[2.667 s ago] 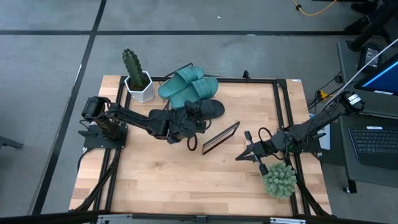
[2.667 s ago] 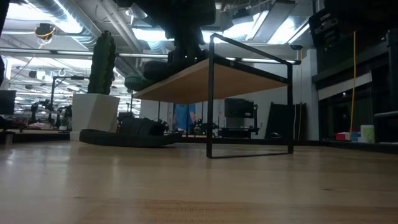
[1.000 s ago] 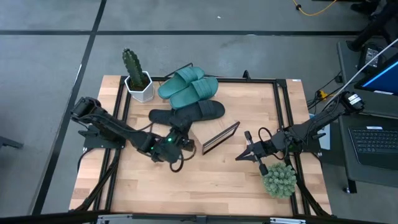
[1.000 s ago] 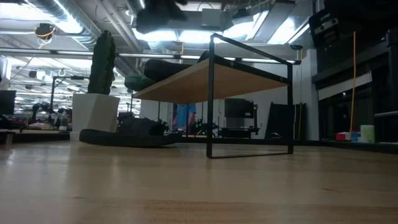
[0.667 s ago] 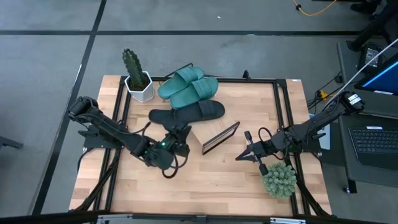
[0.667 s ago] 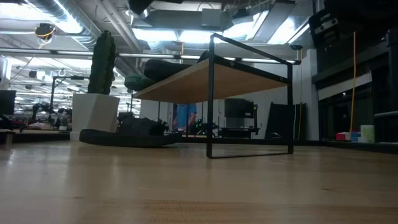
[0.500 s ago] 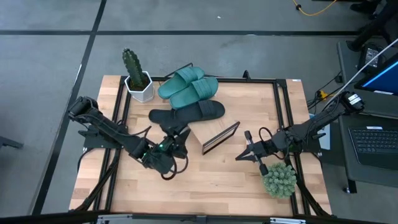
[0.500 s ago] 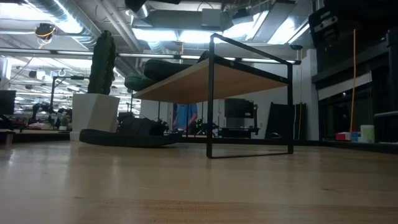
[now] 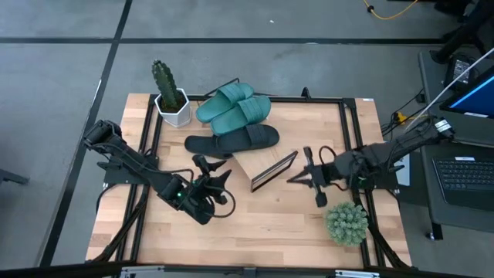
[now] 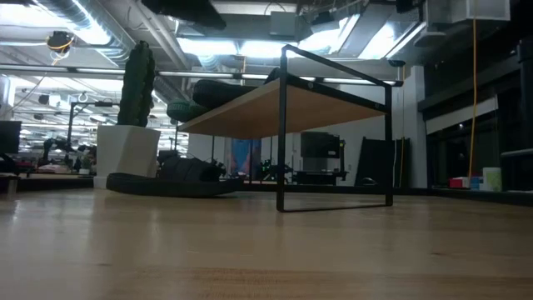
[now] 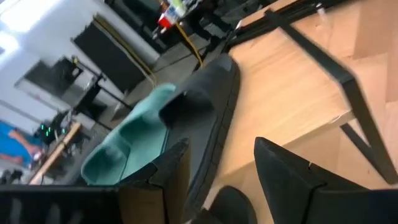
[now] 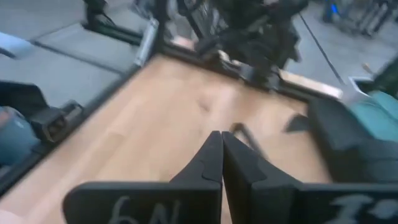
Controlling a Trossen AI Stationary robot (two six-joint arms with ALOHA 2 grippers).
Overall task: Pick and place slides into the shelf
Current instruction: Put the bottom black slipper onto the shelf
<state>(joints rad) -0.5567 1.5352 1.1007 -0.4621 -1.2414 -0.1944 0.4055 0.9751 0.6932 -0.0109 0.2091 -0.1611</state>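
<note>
Two teal slides [image 9: 231, 108] lie side by side on the far end of the shelf [image 10: 300, 104], a slanted plank on a black frame. One black slide [image 9: 255, 137] lies on the plank beside them and shows in the low view [image 10: 225, 90]. The other black slide [image 9: 202, 144] lies flat on the table by the shelf's left side, also in the low view [image 10: 166, 184]. My left gripper [image 9: 211, 167] is open and empty, just near of that slide, pointing at the shelf [image 11: 292, 93]. My right gripper [image 9: 292, 180] is shut and empty, right of the shelf's front edge.
A cactus in a white pot [image 9: 170, 96] stands at the far left corner. A green spiky plant [image 9: 346, 222] sits near the right front. A laptop [image 9: 463, 177] is off the table to the right. Bare wood lies along the near edge.
My left gripper has drawn back from the black slides toward the table's near left, empty. My right gripper has moved a little toward the table's left and far side, closer to the shelf's front edge. The slides have stayed where they were.
</note>
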